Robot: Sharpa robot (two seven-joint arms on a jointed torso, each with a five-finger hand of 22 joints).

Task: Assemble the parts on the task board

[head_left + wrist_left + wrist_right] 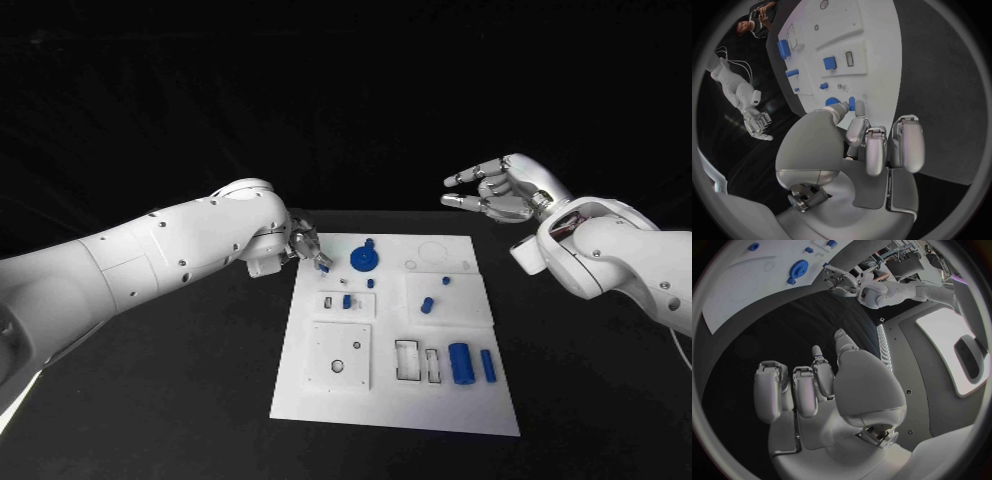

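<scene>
Task board [325, 395], white plate, centre of black table [173, 420], long axis running 12 to 6 o'clock.

Blue parts on the board: gear [366, 259] at the 12 o'clock end; small peg [371, 283] just below it; small piece [348, 301] in a raised block left of centre; short cylinder [428, 305] at centre with a small knob [446, 281] toward 1 o'clock; large cylinder [460, 362] and slim bar [489, 365] side by side at 4 o'clock. Left hand [303, 245] at the board's 11 o'clock corner, fingertips [856, 106] pinching a small blue part [852, 103] at the board's edge beside the gear. Right hand [498, 188] raised clear of the table beyond the 1 o'clock corner, fingers loosely spread, holding nothing.
</scene>
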